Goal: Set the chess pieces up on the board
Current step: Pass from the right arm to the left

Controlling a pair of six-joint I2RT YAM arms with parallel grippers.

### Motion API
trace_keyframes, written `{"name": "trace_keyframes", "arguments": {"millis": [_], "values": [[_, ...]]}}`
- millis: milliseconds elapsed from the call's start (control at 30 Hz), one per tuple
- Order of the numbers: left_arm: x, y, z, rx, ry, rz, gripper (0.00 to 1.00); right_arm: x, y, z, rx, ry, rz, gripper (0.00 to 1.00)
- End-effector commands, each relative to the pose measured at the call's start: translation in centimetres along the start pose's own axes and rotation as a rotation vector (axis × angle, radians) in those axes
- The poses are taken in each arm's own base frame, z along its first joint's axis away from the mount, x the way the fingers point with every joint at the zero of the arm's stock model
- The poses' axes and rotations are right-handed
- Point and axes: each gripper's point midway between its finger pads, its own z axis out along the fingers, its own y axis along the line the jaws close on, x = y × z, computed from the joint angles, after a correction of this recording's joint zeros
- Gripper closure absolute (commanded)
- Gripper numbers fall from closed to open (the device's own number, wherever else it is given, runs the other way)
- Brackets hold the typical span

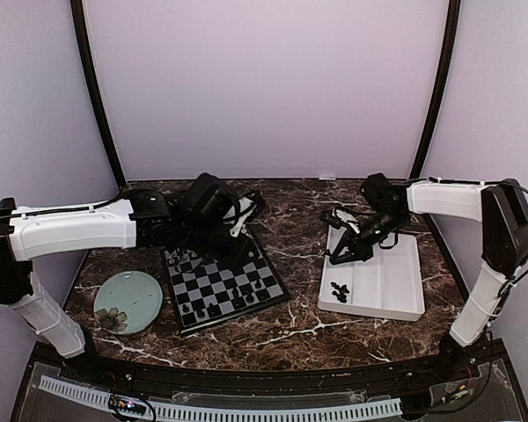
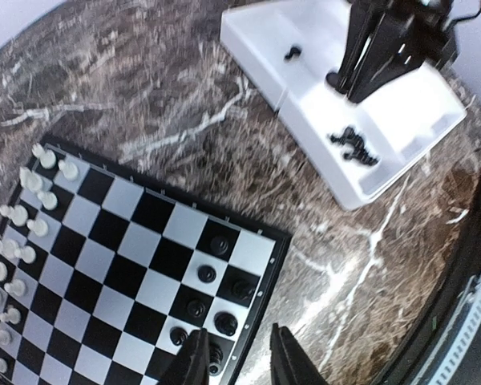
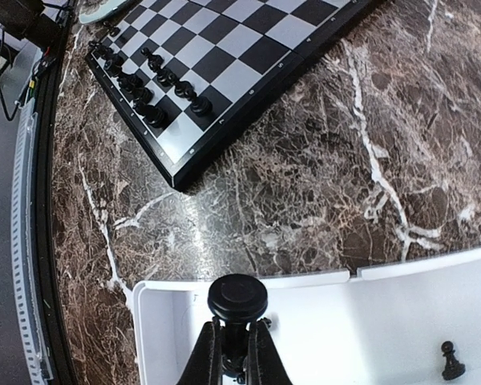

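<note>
Left gripper (image 2: 239, 362) hangs well above the board (image 2: 120, 241), its two fingers (image 2: 194, 361) apart with nothing between them. Under them lies the board's black-bordered edge, where it meets the marble tabletop (image 2: 144, 88). Just ahead of those fingers the black chessmen (image 2: 216, 281) stand in the two rows nearest that edge, and far ahead to the left the white chessmen (image 2: 28, 212) crowd the opposite side. Well beyond the left gripper, across the marble, sits the white tray (image 2: 417, 104). Over there the right gripper (image 3: 234, 353) is clamped shut on a black piece (image 3: 237, 298) with a round flat base, holding it tipped over with the base outward above the tray's corner. Off to its right, on the tray floor, stands one black pawn (image 3: 451, 362), and the left wrist view shows a small heap of loose black pieces (image 2: 354, 146) lying in the tray close beside that gripper. The board lies well ahead of the right gripper, past a stretch of marble.
</note>
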Motion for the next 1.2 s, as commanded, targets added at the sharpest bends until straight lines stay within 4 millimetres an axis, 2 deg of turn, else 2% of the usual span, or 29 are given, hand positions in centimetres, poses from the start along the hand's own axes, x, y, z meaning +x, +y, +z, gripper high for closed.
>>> {"name": "trace_keyframes", "arguments": {"millis": [0,233,433,567,733,967,1033,1167], "values": [[-4.6,-1.1,-3.2,0.125,-0.139,-0.108,0.72,-2.4,1.2,-0.9,0.083,0.062,-0.163,1.00],[-8.3,-2.4,-3.6,0.396,-0.211,-0.285,0.71,-6.4,2.9,-1.3,0.164,0.105,-0.334,1.00],[-9.3,-1.7,-2.8,0.512,-0.224,-0.371,0.70,-8.8,3.9,-0.4,0.172,0.100,-0.374,1.00],[-9.1,-1.9,-2.1,0.544,-0.203,-0.390,0.67,-9.4,4.2,0.2,0.172,0.093,-0.378,1.00],[-7.9,-1.5,-1.0,0.517,-0.160,-0.390,0.67,-9.7,4.2,0.7,0.161,0.093,-0.374,1.00],[-3.3,0.4,0.0,0.376,-0.052,-0.354,0.69,-8.3,4.3,1.2,0.153,0.108,-0.357,1.00],[-2.8,0.2,0.3,0.395,-0.036,-0.362,0.70,-8.4,4.3,1.4,0.156,0.103,-0.354,1.00],[-3.7,-1.5,0.3,0.517,-0.056,-0.388,0.70,-9.2,4.4,1.7,0.153,0.105,-0.358,1.00]]}}
